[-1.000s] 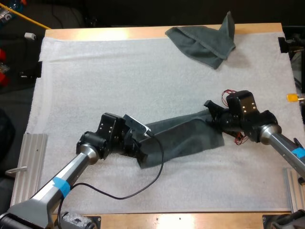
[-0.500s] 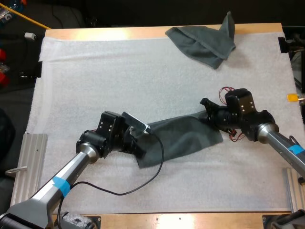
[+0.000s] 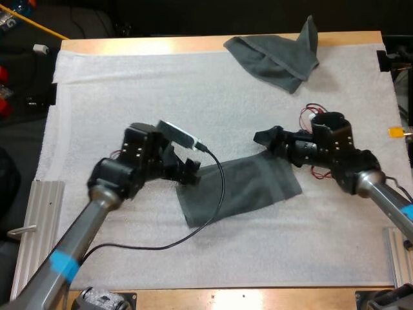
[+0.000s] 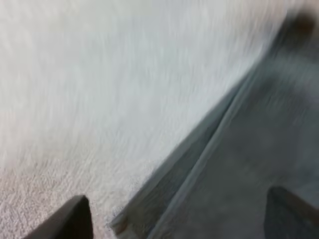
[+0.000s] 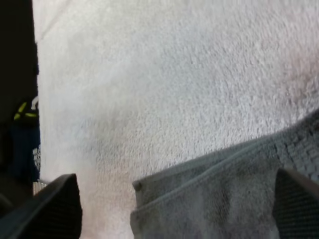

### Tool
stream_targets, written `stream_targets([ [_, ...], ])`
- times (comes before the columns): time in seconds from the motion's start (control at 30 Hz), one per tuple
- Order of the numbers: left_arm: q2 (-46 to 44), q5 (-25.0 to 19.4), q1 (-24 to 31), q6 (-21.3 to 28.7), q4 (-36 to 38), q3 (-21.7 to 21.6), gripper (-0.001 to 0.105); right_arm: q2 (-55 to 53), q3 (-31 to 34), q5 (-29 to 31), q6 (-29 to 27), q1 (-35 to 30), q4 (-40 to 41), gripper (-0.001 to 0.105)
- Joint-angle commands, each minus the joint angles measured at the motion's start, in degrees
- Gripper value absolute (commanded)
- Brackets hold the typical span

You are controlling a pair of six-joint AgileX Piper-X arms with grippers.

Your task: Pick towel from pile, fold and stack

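Folded towel (image 3: 242, 190), dark grey-green, lies as a flat band on the white mat (image 3: 129, 97) between the two grippers. The left gripper (image 3: 191, 174) hangs just off its left end and the right gripper (image 3: 263, 137) at its far right corner.

In the left wrist view the black fingers (image 4: 75, 221) stand wide apart, cut off so that just their tips are seen. A hemmed corner of the folded towel lies flat on the mat between them. Whether either finger touches the cloth cannot be told.

In the right wrist view the fingers (image 5: 55, 204) are likewise spread wide, with a doubled corner of cloth lying between them. One finger stands over the cloth, and whether it touches cannot be told. The number of layers is hard to make out.

A crumpled towel (image 3: 277, 55) lies well beyond the right gripper at the mat's far edge, partly on the wooden table (image 3: 161, 45).
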Motion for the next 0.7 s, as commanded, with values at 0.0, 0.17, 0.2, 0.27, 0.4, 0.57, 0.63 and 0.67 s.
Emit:
stream_targets([
  [0.0, -2.5, 1.9, 0.0, -3.0, 0.9, -0.7, 0.068, -2.3, -0.2, 0.7, -3.1, -0.4, 2.8, 0.077],
  [0.17, -9.6, 6.6, 0.0, -11.1, 2.7, -0.7, 0.068, -6.8, -1.2, 3.0, -9.3, -0.4, 11.6, 0.077],
  [0.2, -11.5, 7.3, 0.0, -12.7, 3.7, -0.7, 0.068, -7.9, -1.7, 4.1, -10.8, -0.4, 14.6, 0.077],
  [0.27, -14.0, 7.9, 0.0, -14.7, 5.3, -0.7, 0.068, -9.7, -2.5, 5.7, -13.3, -0.4, 18.9, 0.077],
  [0.4, -19.9, 10.0, 0.0, -19.8, 8.9, -0.7, 0.068, -13.2, -4.2, 8.4, -19.2, -0.4, 26.7, 0.077],
  [0.57, -25.0, 13.3, 0.0, -27.0, 13.6, -0.7, 0.068, -15.0, -6.4, 13.3, -25.1, -0.4, 35.6, 0.077],
  [0.63, -26.6, 13.6, 0.0, -28.0, 15.9, -0.7, 0.068, -15.0, -7.3, 15.4, -27.0, -0.4, 38.0, 0.077],
  [0.67, -27.3, 13.6, 0.0, -28.4, 16.8, -0.7, 0.068, -15.0, -7.4, 16.0, -27.7, -0.4, 38.2, 0.077],
])
